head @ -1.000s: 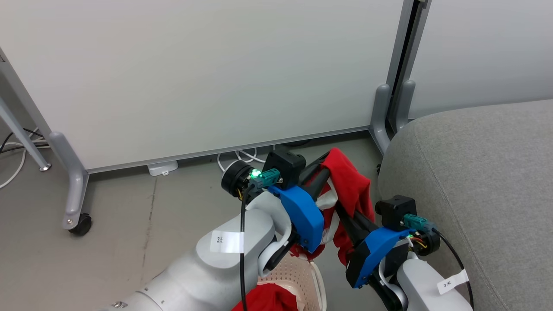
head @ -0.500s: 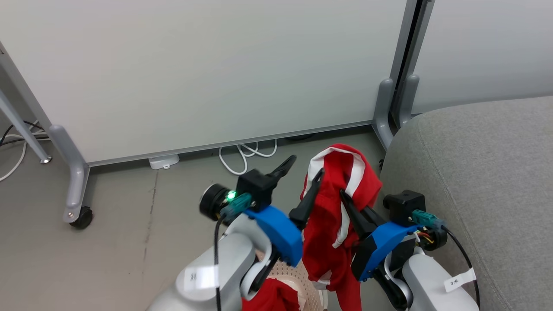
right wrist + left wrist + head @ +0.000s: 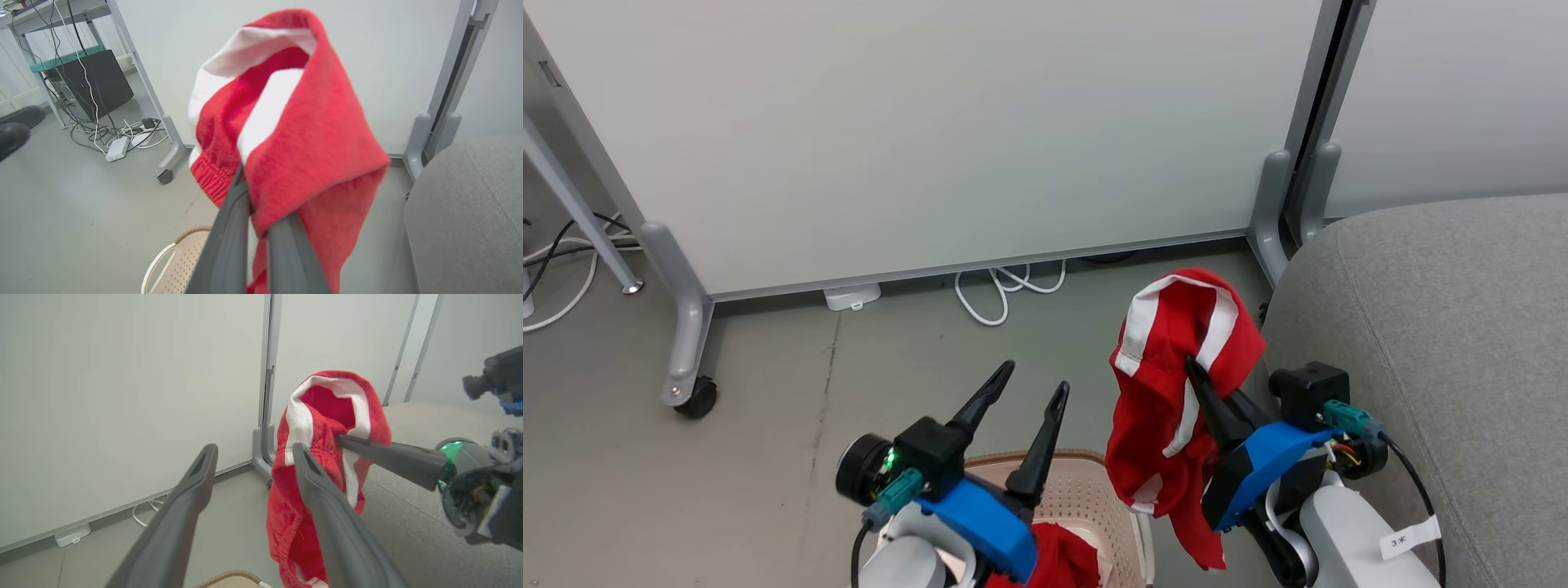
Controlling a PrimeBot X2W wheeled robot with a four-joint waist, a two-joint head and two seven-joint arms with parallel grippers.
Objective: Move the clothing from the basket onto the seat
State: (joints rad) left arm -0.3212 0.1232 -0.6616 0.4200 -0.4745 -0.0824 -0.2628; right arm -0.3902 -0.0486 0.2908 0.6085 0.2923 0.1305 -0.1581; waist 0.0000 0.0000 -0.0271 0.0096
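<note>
Basket (image 3: 1094, 494) and its plain red garment (image 3: 1066, 563) (partly behind the left tool (image 3: 1036, 376)), half beyond the bottom edge.

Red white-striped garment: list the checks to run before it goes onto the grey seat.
1. Right gripper shut on the red, white-striped fabric garment: ok.
2. Left gripper open, apart from that garment: ok.
3. Garment's tail clear of the cream perforated plastic basket: cannot tell.
4. Right gripper next to the large grey upholstered seat cushion: ok.
5. Basket emptied: not ok, a plain red fabric garment lies inside.
</note>
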